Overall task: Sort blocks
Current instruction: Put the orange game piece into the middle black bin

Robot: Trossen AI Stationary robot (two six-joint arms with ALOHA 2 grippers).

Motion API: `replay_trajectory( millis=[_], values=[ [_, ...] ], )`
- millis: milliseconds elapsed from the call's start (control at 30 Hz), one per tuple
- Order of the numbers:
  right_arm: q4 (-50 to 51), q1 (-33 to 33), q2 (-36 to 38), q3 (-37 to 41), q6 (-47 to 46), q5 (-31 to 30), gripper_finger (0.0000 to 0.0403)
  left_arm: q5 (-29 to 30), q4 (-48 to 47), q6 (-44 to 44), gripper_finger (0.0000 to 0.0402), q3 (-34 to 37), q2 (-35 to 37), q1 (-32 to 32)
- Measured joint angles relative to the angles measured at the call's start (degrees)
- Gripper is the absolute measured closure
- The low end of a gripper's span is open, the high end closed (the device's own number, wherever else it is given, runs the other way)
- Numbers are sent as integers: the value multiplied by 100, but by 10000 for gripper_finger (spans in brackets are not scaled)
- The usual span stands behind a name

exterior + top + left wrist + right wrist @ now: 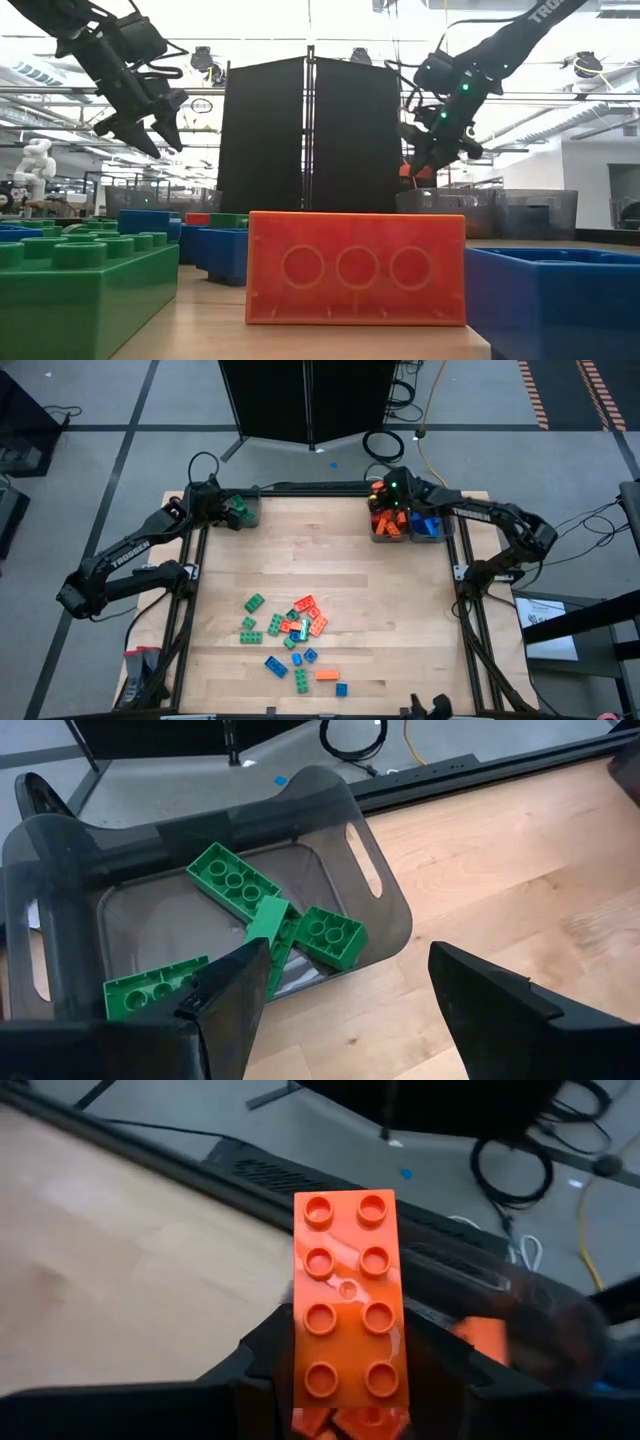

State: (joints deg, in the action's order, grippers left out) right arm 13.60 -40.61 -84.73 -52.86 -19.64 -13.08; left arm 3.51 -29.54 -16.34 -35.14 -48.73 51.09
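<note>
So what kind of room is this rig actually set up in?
Most likely a robotics lab or workshop: open ceiling trusses, a white humanoid robot in the background, taped floor markings and loose cables around the wooden table.

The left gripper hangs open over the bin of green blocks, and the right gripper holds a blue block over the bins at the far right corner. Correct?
Not quite. The block in the right gripper is orange, not blue; the right wrist view shows it clamped between the fingers. The rest stands: the left gripper is open over the bin of green blocks.
</note>
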Motion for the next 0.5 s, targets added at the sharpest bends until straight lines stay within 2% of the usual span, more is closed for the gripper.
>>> replay_trajectory(
  millis=[233, 500],
  values=[
    [147, -337, -39, 44, 14, 367, 284, 12, 4, 11, 125, 0, 0, 0],
    [-184, -364, -44, 672, -405, 469, 284, 134, 7, 13, 125, 0, 0, -2]
  ],
)
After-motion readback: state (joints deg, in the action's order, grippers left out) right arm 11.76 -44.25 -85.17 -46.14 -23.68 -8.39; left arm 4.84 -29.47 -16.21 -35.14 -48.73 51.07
